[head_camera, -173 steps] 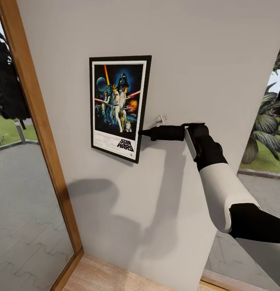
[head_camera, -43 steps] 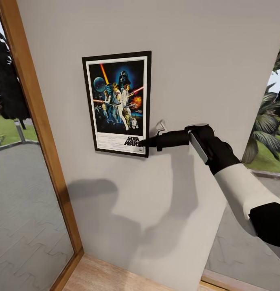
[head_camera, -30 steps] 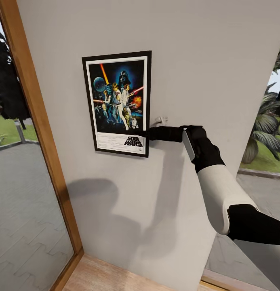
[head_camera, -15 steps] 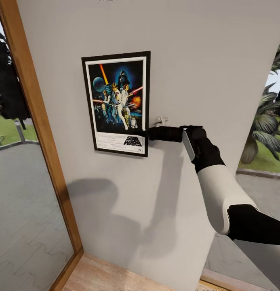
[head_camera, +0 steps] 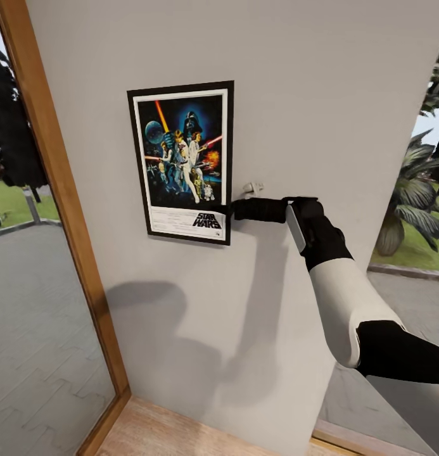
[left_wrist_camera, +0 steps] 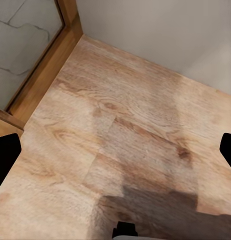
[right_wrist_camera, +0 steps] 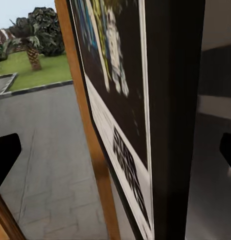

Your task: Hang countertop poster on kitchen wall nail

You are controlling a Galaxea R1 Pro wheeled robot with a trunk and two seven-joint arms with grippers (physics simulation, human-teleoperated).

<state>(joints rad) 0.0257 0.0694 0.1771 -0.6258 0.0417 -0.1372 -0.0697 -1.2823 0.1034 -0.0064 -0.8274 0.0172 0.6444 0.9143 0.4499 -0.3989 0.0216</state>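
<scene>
The right gripper [head_camera: 227, 209] is open around the poster [head_camera: 181, 161] at its five o'clock edge, flat against the grey wall [head_camera: 320, 95]; the left gripper's [left_wrist_camera: 115, 150] fingers are spread apart.

Poster [head_camera: 181, 161] — thin black frame, white border, dark blue art with red and orange streaks, black "STAR WARS" title. Wall [head_camera: 295, 95] plain light grey. Window frame [head_camera: 61, 196] tan wood. Floor [left_wrist_camera: 125, 135] — pale wood grain.

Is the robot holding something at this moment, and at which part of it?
The right gripper meets the poster at its right frame edge, low down near the title. The fingers are open and do not clamp it. The left gripper holds nothing.
</scene>
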